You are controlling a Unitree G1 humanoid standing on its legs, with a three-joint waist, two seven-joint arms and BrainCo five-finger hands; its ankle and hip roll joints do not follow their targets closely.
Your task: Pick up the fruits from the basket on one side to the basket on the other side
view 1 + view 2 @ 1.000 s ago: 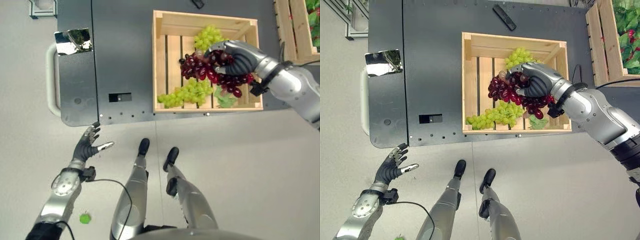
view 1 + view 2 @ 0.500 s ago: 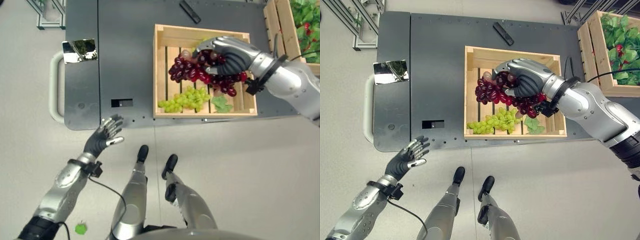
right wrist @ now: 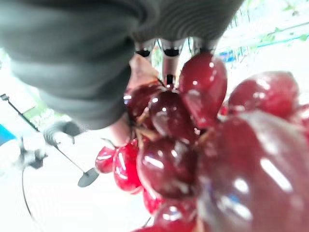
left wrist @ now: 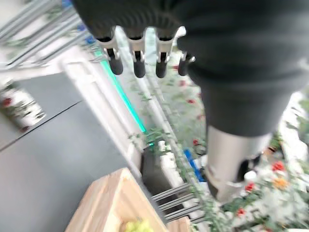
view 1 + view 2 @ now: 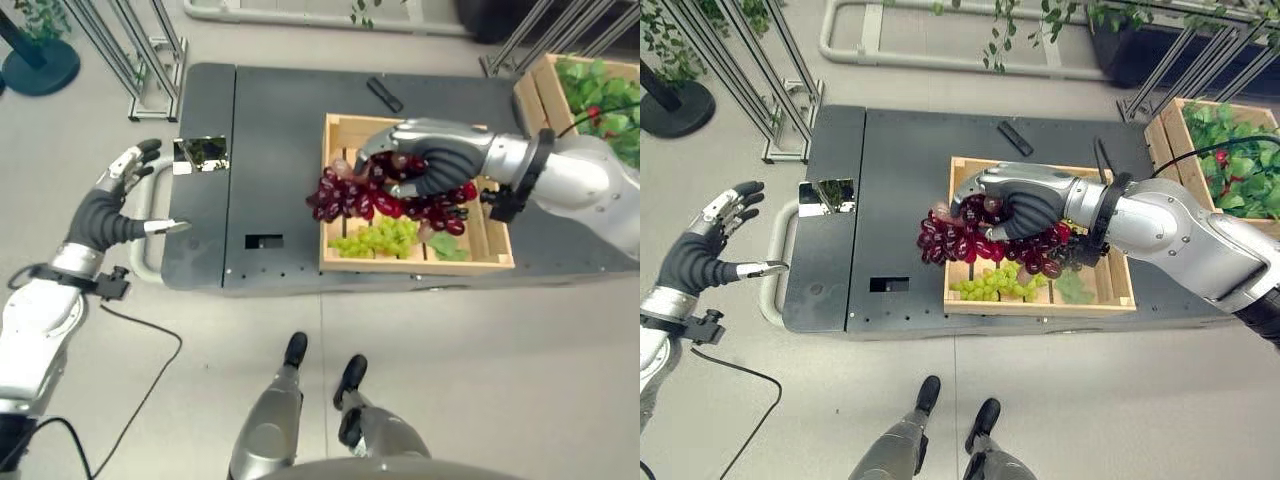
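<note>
My right hand (image 5: 435, 160) is shut on a bunch of red grapes (image 5: 350, 198), held above the left part of a wooden crate (image 5: 500, 262) on the dark table (image 5: 270, 140). The red grapes (image 3: 193, 145) fill the right wrist view under the curled fingers (image 3: 166, 53). A bunch of green grapes (image 5: 380, 238) and a green leaf (image 5: 447, 248) lie in the crate below. My left hand (image 5: 110, 205) hangs open, fingers spread, beyond the table's left end. The straight fingers (image 4: 137, 60) of my left hand (image 4: 227, 63) hold nothing.
A second wooden crate (image 5: 1160, 150) with greens and red fruit stands at the far right. A black remote (image 5: 384, 94) lies behind the crate, a shiny plate (image 5: 200, 152) on the table's left part. Metal frames (image 5: 150, 60) stand at the back left.
The camera has tilted up. My right hand carried the red grapes leftward, toward the crate's left wall. My left hand rose from near the table's front corner to its left end.
</note>
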